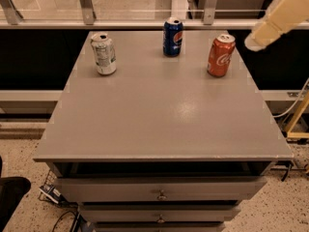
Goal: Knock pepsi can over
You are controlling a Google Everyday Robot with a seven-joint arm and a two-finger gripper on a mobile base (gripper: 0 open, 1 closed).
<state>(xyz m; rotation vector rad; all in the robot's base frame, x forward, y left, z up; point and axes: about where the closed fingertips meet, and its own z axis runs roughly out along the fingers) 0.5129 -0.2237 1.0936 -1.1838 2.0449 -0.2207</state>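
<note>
- At the far edge of the flat grey cabinet top, near the middle of its width: dark blue aluminium pepsi can with a red-white-blue round logo, upright, silver top up, logo toward the camera.
- To its right and a little nearer the camera: orange-red Coca-Cola can, upright, white script on its side, close to the right edge of the top, apart from the pepsi can.
- To the left, well apart from the pepsi can: white and green drink can, upright, close to the left edge of the top.
- In the upper right corner, beyond the right edge of the cabinet top: cream-coloured gripper, slanting down from the corner toward the left, tip just right of the Coca-Cola can and higher, touching nothing, well apart from the pepsi can.
- Released or clenched: cannot tell.
- Under the top: dark gap, then grey drawers stacked one below another, each with a small round metal knob at its middle.
- Behind the cabinet: metal-framed glass railing across the whole width.
- Beside the cabinet on the right: yellow frame and speckled floor.
- At the lower left, on the floor: black cables and a dark rounded object, cut off by the edge.
</note>
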